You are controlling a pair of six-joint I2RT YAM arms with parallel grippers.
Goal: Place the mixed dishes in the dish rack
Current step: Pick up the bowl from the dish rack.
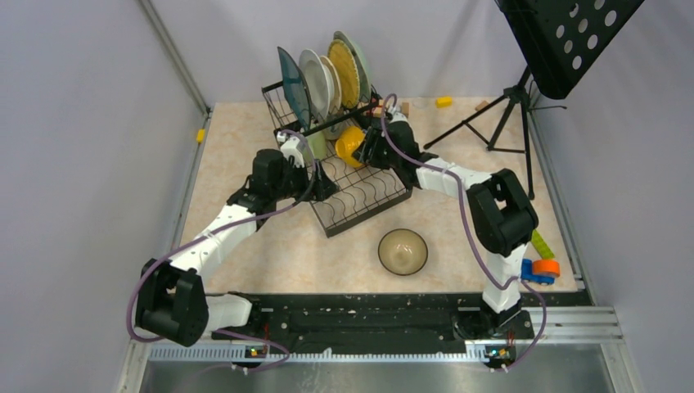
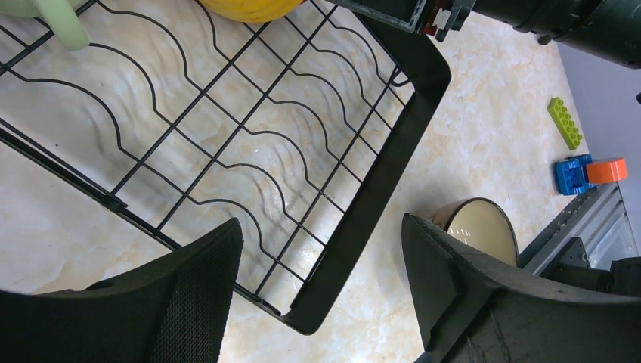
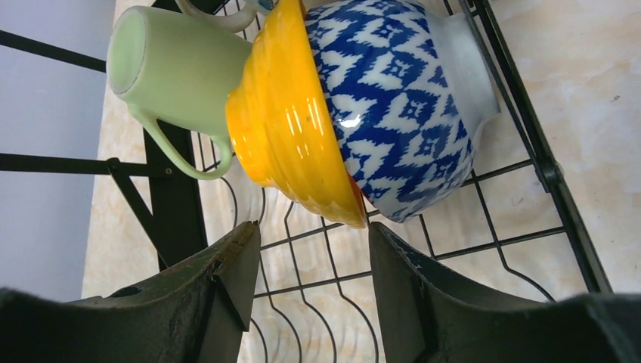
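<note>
while left gripper [image 2: 319, 227] hangs over the rack [image 2: 380, 189], fingers apart and empty, right gripper [image 3: 314, 231] sits just beside the yellow bowl [image 3: 280, 128], fingers apart.

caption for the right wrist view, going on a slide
Open right gripper facing a yellow bowl leaning against a blue-patterned bowl, light-green mug beside them, in the dish rack.

The left arm [image 1: 216, 238] and right arm [image 1: 447, 173] are built of white links and black joints, with purple cables [image 1: 129, 300] attached.
</note>
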